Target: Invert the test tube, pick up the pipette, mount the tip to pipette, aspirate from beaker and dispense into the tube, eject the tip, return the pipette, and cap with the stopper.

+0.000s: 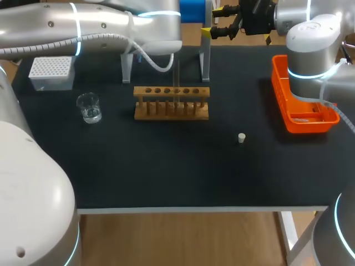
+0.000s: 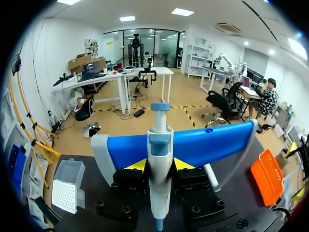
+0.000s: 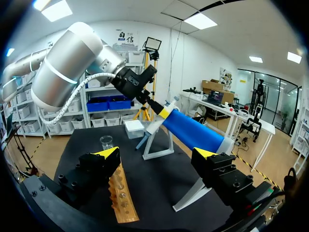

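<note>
L gripper (image 2: 160, 165) clamps pipette (image 2: 160, 140) on stand (image 2: 215, 142), R gripper (image 3: 157, 153) splayed

orange tray (image 1: 308, 126), blue stand (image 2: 212, 145), white stopper (image 1: 241, 138)

A black-topped table (image 1: 166, 177) with a pale near edge stands on a wood-toned floor (image 1: 183, 238). The room beyond has white walls (image 2: 58, 48), square ceiling lights (image 2: 182, 11), glass doors (image 2: 145, 46) at its far end, white desks (image 2: 111, 77), and shelving (image 3: 96, 92) with blue bins (image 3: 108, 104).
</note>
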Robot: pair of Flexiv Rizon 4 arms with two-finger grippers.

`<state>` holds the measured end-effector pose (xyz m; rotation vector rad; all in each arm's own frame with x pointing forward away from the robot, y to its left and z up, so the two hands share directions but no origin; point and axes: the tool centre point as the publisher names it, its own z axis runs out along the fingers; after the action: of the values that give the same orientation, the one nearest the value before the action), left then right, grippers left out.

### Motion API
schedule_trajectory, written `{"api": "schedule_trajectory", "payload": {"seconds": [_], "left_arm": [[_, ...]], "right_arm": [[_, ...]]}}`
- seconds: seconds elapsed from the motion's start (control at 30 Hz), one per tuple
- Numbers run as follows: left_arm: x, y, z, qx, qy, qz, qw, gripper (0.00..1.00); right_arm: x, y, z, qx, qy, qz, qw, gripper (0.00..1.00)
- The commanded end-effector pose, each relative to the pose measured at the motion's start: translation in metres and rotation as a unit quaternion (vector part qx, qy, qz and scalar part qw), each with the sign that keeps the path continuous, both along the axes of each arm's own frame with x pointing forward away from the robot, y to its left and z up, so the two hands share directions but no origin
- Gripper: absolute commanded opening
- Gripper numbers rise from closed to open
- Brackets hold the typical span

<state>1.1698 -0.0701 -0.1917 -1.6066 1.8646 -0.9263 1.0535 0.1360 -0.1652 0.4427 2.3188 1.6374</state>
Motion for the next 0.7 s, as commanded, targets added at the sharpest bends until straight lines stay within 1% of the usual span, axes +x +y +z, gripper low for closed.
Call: {"api": "schedule_trajectory", "payload": {"seconds": [0.03, 0.07, 0.1, 0.53, 0.7], "left_arm": [[0.001, -0.001, 0.0, 0.0, 0.002, 0.001, 1.0, 0.55], [0.0, -0.001, 0.0, -0.001, 0.002, 0.002, 1.0, 0.74], [-0.001, -0.001, 0.0, -0.002, 0.001, 0.003, 1.0, 1.0], [-0.018, -0.008, 0.002, -0.008, -0.002, 0.005, 1.0, 1.0], [-0.022, -0.01, 0.008, -0.007, -0.006, 0.001, 1.0, 1.0]], "right_arm": [[0.0, -0.001, 0.0, -0.001, 0.001, 0.001, 1.0, 1.0], [0.0, -0.001, 0.0, -0.001, 0.001, 0.001, 1.0, 1.0], [0.0, -0.001, 0.0, -0.001, 0.001, 0.001, 1.0, 1.0], [0.0, -0.001, 0.0, -0.001, 0.001, 0.001, 1.0, 1.0], [0.0, -0.001, 0.0, -0.001, 0.001, 0.001, 1.0, 1.0]]}}
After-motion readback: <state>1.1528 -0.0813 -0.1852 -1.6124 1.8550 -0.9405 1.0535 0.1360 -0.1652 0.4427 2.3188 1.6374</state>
